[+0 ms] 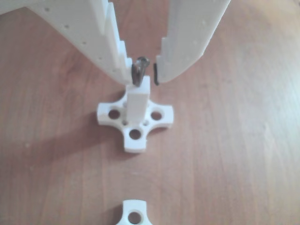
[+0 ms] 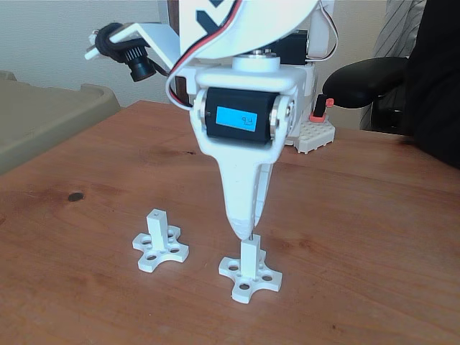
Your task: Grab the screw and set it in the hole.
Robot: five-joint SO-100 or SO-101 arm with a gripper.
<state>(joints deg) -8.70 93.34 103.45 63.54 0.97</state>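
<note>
In the other view, the small grey screw [image 1: 139,70] stands upright with its lower end at the top of a white square post [image 1: 139,101] on a cross-shaped base [image 1: 105,114]. The screw covers the hole. My gripper [image 1: 143,76] is open around the screw. Its left finger [image 1: 119,65] is right beside the screw and its right finger [image 1: 164,65] stands apart from it. In the fixed view the gripper [image 2: 245,231] points straight down, its tip just above the same post [image 2: 250,256].
A second, alike post piece [image 2: 159,241] stands to the left on the wooden table [image 2: 359,237]; its near edge shows as [image 1: 134,215]. At the back are the arm's base, a white block [image 2: 316,133] and a black armrest [image 2: 366,75].
</note>
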